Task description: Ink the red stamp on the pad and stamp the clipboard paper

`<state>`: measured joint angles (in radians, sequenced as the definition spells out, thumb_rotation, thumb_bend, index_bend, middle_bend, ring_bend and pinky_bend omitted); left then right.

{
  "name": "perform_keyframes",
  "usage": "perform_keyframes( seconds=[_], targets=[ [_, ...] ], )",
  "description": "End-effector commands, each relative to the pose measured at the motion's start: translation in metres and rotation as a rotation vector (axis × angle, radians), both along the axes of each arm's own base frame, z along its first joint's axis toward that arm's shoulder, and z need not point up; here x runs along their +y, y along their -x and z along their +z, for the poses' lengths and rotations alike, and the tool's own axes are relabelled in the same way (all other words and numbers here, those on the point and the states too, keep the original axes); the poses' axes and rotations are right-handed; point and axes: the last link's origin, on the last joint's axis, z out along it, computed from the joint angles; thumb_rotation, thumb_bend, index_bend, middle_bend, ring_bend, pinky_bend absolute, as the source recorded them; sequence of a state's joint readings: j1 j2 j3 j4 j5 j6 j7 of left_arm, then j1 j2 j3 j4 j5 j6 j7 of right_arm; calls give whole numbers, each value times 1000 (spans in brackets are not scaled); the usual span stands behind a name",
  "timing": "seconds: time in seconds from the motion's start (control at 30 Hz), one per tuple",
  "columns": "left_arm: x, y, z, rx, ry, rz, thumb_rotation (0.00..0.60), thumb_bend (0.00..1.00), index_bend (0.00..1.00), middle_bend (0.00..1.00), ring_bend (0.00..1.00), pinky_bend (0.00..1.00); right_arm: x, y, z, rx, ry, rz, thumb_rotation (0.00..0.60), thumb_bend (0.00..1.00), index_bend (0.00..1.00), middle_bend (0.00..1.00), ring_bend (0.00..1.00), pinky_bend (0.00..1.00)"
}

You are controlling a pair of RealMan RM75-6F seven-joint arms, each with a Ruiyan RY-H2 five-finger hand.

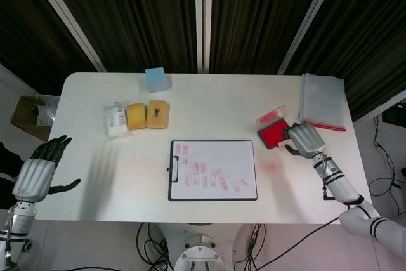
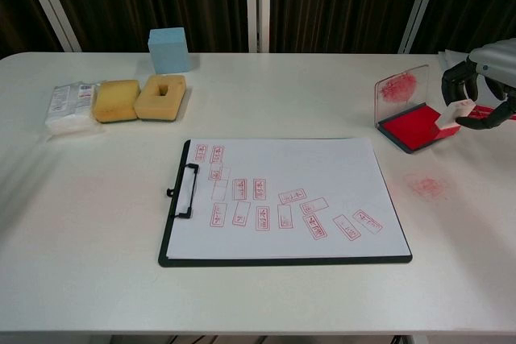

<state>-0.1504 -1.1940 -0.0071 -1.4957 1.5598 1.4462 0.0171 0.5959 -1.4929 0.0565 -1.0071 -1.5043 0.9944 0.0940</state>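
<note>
The red stamp (image 2: 448,115) is held in the right hand (image 2: 482,82) and moves just above the red ink pad (image 2: 415,128) near the table's (image 2: 266,94) right edge, while the left hand (image 1: 37,172) hangs open past the left edge.

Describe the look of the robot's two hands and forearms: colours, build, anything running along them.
Both are alike. The left hand has a pale silver-grey ribbed back and dark, near-black fingers, on a light metallic wrist. The right hand shows the same silver-grey shell and dark fingers; behind it comes a slim forearm in white and grey segments with dark bands at the joints and a thin dark cable alongside.
</note>
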Motion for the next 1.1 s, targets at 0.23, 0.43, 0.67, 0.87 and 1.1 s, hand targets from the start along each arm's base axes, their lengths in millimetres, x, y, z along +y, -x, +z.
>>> perform_keyframes(
  seconds=[0.23, 0.43, 0.67, 0.87, 1.1],
  targets=[
    [1, 4, 0, -3, 0, 11, 441, 123, 73, 66, 96, 180, -38, -15, -7, 73, 31, -92, 600, 374, 690, 626, 522, 643],
    [1, 7, 0, -5, 0, 17, 441, 123, 73, 66, 96, 180, -43, -14, -14, 88, 29, -112, 600, 374, 697, 629, 523, 644],
    [2, 7, 0, -4, 3, 14, 443, 123, 73, 66, 96, 180, -47, -7, -19, 95, 29, -144, 600, 376, 701, 631, 528, 644],
    [3, 6, -1, 0, 6, 17, 442, 123, 73, 66, 96, 180, -49, -3, -22, 91, 27, -158, 600, 376, 701, 631, 528, 643],
    [5, 5, 0, 5, 8, 17, 442, 123, 73, 66, 96, 180, -50, 2, -25, 90, 28, -170, 600, 378, 700, 631, 528, 644]
  ],
)
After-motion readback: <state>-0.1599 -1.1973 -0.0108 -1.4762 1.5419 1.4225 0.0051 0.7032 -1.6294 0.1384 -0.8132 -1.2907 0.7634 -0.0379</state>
